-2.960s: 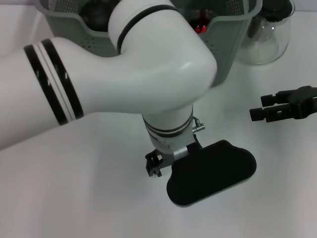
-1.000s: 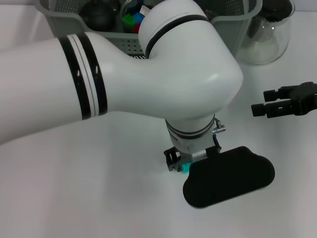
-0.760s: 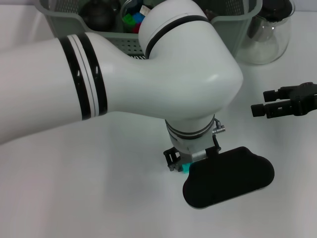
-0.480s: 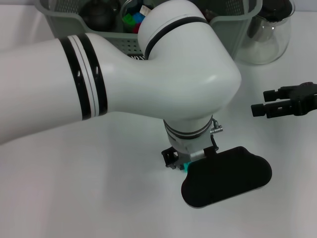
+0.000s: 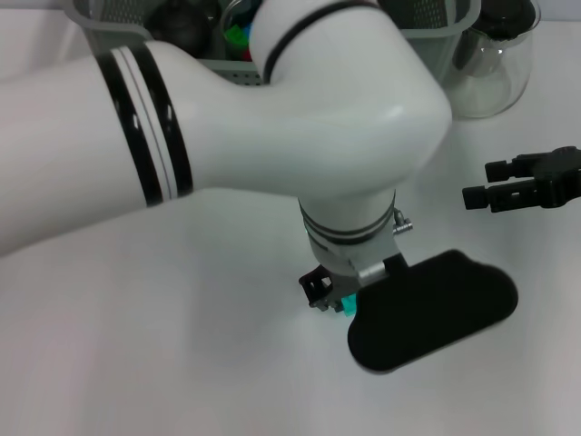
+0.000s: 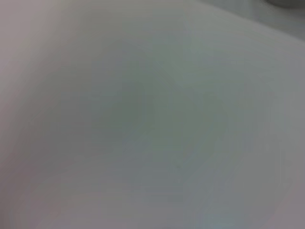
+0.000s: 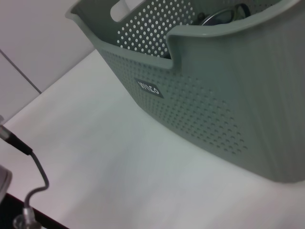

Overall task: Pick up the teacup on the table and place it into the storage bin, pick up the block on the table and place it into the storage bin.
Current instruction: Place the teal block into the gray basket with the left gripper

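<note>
The storage bin (image 5: 436, 45) stands at the twelve o'clock edge of the tabletop (image 5: 182, 363), mostly hidden behind my left arm; over its rim I glimpse a dark round thing and coloured pieces, too covered to name. I see no teacup on the tabletop, so I judge that half done, though I cannot confirm it lies in the bin. The block (image 5: 349, 305) is what is left: a small teal piece low at the centre, well apart from the bin toward six o'clock. My left gripper (image 5: 331, 295) is down on it, and the teal shows just at the four o'clock side of my dark fingers (image 5: 315, 289). They are clamped on it, but I cannot tell whether it is off the tabletop. My right gripper (image 5: 479, 183) hangs at three o'clock, its fingers apart and holding nothing.
</note>
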### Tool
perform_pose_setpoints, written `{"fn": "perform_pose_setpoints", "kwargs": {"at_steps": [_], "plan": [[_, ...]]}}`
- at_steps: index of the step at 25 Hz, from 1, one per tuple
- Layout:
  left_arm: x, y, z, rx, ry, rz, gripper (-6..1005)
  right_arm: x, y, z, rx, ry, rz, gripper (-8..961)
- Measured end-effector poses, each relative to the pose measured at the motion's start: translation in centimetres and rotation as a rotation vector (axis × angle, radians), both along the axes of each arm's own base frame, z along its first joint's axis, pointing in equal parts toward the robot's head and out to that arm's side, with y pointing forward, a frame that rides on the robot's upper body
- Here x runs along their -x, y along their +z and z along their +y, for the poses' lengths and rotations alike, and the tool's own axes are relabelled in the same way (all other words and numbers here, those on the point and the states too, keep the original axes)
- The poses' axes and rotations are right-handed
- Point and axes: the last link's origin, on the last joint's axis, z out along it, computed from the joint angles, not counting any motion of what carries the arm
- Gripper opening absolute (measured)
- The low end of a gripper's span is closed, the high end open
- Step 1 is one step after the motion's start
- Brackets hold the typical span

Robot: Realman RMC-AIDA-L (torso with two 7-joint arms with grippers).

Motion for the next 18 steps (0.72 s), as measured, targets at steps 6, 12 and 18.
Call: {"fn": "perform_pose_setpoints", "kwargs": {"at_steps": [6, 12, 18], "plan": [[-0.8, 2.1, 0.2, -0.023, 0.185, -0.076, 408, 0.2, 0.2, 0.3, -0.004, 0.011, -0.004, 916], [-1.3, 6.6, 1.5, -0.013, 0.557, -0.291, 414, 0.1, 0.6, 0.4, -0.009, 0.013, -0.012, 916], [-0.7, 14.4, 5.6, -0.089, 0.975, -0.722, 420, 0.4, 0.7, 0.7, -0.01, 0.031, -0.018, 915]]}}
